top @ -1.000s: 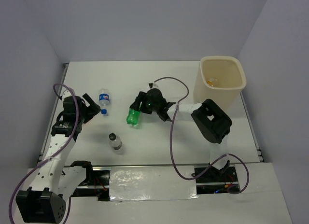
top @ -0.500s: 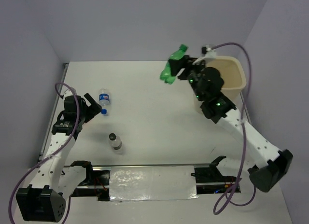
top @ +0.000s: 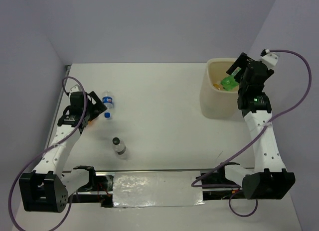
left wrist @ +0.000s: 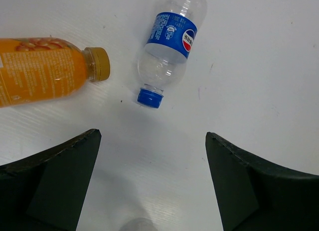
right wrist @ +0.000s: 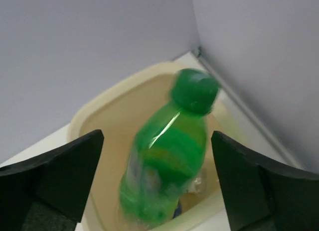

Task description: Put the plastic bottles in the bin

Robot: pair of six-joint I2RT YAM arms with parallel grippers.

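Observation:
My right gripper point(top: 240, 71) hangs open over the cream bin point(top: 213, 102). The green bottle point(right wrist: 167, 166) shows blurred between its spread fingers, touching neither, with its lower end inside the bin's rim point(right wrist: 94, 116). From above, the green bottle point(top: 229, 82) lies within the bin's mouth beside something orange point(top: 218, 84). My left gripper point(left wrist: 152, 136) is open above the table. Just beyond it lie a clear blue-labelled bottle point(left wrist: 172, 47) with a blue cap and an orange bottle point(left wrist: 45, 69). A dark-capped clear bottle point(top: 118, 145) stands nearer the front.
The bin stands at the table's back right corner against the side wall point(top: 279, 52). The blue-labelled bottle point(top: 107, 102) lies close to the left wall. Cables loop from both arms, and the arm bases sit along the front rail point(top: 154, 183).
The right arm swung from mid-table up and over to the bin with the green bottle, then opened and let it go. The left arm shifted slightly toward the blue-labelled bottle.

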